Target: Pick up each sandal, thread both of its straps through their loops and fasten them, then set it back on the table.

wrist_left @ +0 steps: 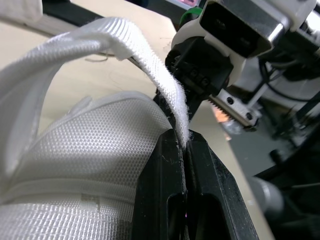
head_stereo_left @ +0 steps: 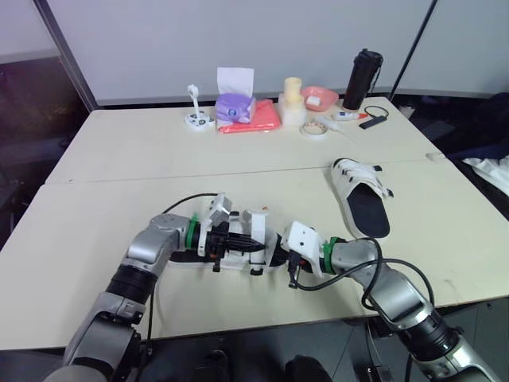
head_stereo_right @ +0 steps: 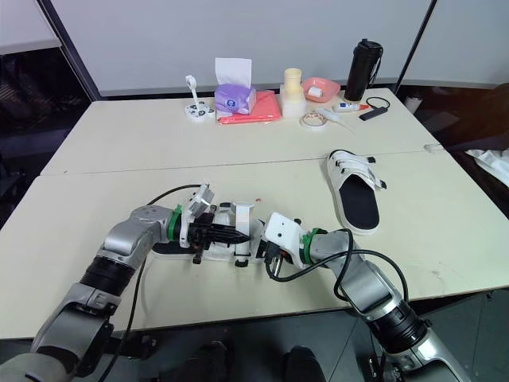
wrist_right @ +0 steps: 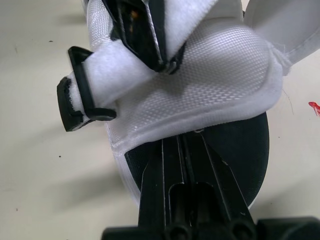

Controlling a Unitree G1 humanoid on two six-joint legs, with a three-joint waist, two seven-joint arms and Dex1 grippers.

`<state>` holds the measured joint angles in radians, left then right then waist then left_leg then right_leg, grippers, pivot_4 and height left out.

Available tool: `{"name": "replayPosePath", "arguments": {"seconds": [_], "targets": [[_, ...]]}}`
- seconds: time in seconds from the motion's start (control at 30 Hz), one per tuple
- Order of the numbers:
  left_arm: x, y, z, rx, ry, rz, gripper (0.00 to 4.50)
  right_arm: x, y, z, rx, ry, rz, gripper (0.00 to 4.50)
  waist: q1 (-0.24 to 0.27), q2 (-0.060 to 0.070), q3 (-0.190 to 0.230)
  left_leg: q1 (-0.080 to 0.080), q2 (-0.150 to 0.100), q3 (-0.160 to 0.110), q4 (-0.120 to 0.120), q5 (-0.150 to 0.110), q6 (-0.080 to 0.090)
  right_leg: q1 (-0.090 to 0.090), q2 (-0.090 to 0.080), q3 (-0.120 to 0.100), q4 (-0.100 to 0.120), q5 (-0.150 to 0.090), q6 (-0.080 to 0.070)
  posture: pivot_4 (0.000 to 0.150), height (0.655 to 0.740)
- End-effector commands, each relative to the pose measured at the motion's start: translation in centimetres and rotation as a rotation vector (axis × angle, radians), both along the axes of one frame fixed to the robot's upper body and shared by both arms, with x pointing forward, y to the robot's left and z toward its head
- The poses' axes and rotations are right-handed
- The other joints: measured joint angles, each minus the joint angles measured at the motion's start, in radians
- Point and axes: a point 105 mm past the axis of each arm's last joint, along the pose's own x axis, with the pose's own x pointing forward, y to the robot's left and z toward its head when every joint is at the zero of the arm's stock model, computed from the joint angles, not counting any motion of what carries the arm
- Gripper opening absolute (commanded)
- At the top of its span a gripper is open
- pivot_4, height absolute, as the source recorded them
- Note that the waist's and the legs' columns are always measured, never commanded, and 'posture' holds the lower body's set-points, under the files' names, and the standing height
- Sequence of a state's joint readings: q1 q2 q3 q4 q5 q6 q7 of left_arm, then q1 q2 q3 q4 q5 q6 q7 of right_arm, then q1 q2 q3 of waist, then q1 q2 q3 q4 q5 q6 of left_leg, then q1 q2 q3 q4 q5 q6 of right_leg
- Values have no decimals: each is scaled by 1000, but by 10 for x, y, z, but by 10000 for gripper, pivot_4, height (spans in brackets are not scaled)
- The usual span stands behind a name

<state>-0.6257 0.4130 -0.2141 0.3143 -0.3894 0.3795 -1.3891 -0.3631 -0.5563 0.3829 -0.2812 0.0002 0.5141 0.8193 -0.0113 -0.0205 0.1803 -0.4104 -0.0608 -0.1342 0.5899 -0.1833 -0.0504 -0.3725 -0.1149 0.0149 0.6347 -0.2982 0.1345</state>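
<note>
The sandal (wrist_right: 220, 65) is clamped by the right gripper (wrist_right: 182, 142); its strap (wrist_left: 150, 55) is pinched in the left gripper (wrist_left: 184, 145), the black loop (wrist_right: 67, 110) lying just beside.

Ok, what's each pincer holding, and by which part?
Left pincer pinches a white strap of the sandal; right pincer looks clamped on the edge of its white upper.

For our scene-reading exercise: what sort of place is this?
Likely a lab or office workroom: plain tables pushed together, a partition wall behind, desk clutter such as a tissue box and black flask.
</note>
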Motion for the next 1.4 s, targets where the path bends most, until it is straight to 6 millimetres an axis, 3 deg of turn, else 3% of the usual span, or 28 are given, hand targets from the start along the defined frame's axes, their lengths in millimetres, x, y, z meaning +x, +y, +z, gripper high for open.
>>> {"name": "replayPosePath", "arguments": {"seconds": [0.03, 0.2, 0.33, 0.83, 0.93, 1.17, 1.2, 1.4], "targets": [[-2, -1, -5, 11, -9, -9, 426, -2, -11, -24, -70, 70, -34, 0, 0, 0, 0, 0, 0, 0, 0, 0, 0, 0, 0, 0, 0, 0, 0, 1500, 7400], [-17, 4, -9, 44, 31, -103, 426, -2, -11, -23, -73, 67, -31, 0, -2, 0, 0, 0, 0, 0, 0, 0, 0, 0, 0, 0, 0, 0, 0, 1500, 7400], [-25, 11, -22, 126, -35, -165, 426, -2, -11, -23, -75, 67, -29, 0, -3, 1, -1, 0, 0, 0, 0, 0, 0, 0, 0, 0, 0, 0, 0, 1500, 7400], [-11, 25, -31, 199, -67, -79, 426, -2, -10, -24, -76, 66, -25, 0, -2, 4, -4, 0, 0, 0, 0, 0, 0, 0, 0, 0, 0, 0, 0, 1500, 7400], [-7, 28, -33, 215, -89, -56, 8138, -1, -10, -24, -75, 66, -24, 0, -2, 5, -6, 0, 0, 0, 0, 0, 0, 0, 0, 0, 0, 0, 0, 1500, 7400], [-21, 42, -27, 216, -68, -84, 41615, 2, -11, -22, -76, 61, -22, 0, -3, 6, -9, 1, 0, 0, 0, 0, 0, 0, 0, 0, 0, 0, 0, 1500, 7400], [-24, 46, -26, 217, -63, -94, 44814, 2, -11, -22, -77, 61, -22, 0, -5, 6, -9, 1, 0, 0, 0, 0, 0, 0, 0, 0, 0, 0, 0, 1500, 7400], [-50, 62, -15, 205, -29, -136, 44814, 3, -14, -21, -79, 60, -22, 0, -8, 7, -9, 1, 1, 0, -2, 0, 1, -1, 1, 1, 0, -1, -1, 1500, 7400]]}}
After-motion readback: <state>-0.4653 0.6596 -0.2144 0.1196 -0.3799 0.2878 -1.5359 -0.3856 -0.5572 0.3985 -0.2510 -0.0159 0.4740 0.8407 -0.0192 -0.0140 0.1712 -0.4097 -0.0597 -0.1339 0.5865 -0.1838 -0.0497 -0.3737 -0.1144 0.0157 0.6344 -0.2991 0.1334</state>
